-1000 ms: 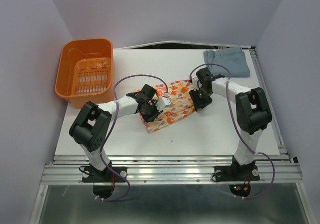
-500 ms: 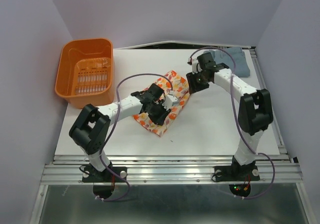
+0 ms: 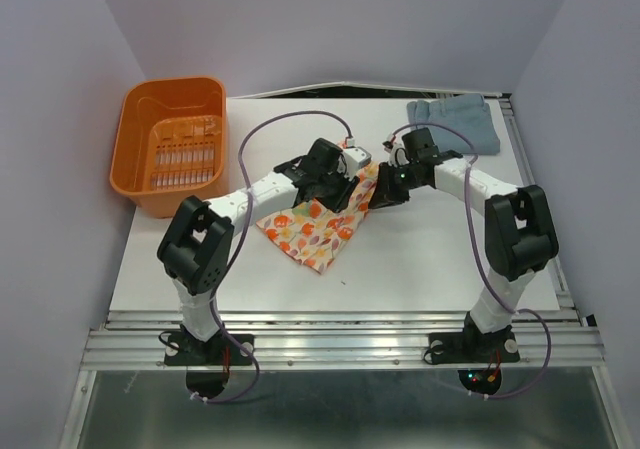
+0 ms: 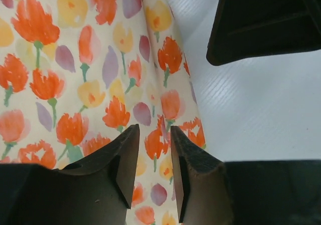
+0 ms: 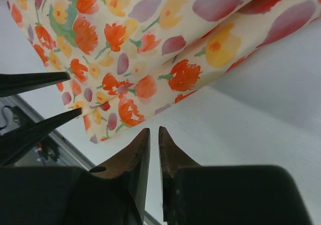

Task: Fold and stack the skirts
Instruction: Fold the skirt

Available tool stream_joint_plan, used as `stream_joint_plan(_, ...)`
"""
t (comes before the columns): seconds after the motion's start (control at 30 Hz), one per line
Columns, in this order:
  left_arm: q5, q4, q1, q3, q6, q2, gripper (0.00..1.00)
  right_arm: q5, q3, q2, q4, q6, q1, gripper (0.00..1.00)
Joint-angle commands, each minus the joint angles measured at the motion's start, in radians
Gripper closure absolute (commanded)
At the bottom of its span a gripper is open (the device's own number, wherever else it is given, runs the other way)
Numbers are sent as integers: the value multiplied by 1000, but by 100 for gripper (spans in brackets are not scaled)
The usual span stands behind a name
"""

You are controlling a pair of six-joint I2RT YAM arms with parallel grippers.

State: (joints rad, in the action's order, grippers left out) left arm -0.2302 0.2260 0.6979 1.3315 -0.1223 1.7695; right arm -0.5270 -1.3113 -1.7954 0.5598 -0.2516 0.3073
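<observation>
Two skirts. You've got the floral skirt in the middle of the surface, with its far right corner raised off it. The blue skirt lies folded at the far right corner. Two arms, both stretched inward and meeting at that raised corner. Left gripper: jaws narrow, holding nothing above the floral cloth. Right gripper: jaws a thin slit apart by the cloth's edge, can't tell if they hold any. One orange basket sits at the far left corner.
</observation>
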Motion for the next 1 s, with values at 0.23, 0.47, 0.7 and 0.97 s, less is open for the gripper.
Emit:
stream_joint_plan(0.23, 48, -10, 17, 35, -22, 88, 55, -151, 173, -51, -370, -242, -7, 87)
stream_joint_plan(0.47, 54, 1, 43, 60, -39, 139, 55, -108, 204, -143, -393, -229, -7, 92)
stream_joint_plan(0.7, 146, 18, 69, 100, -37, 195, 52, -90, 211, -173, -390, -232, -7, 95)
stream_joint_plan(0.97, 276, 30, 83, 118, -34, 216, 52, -80, 231, -160, -391, -229, -7, 96)
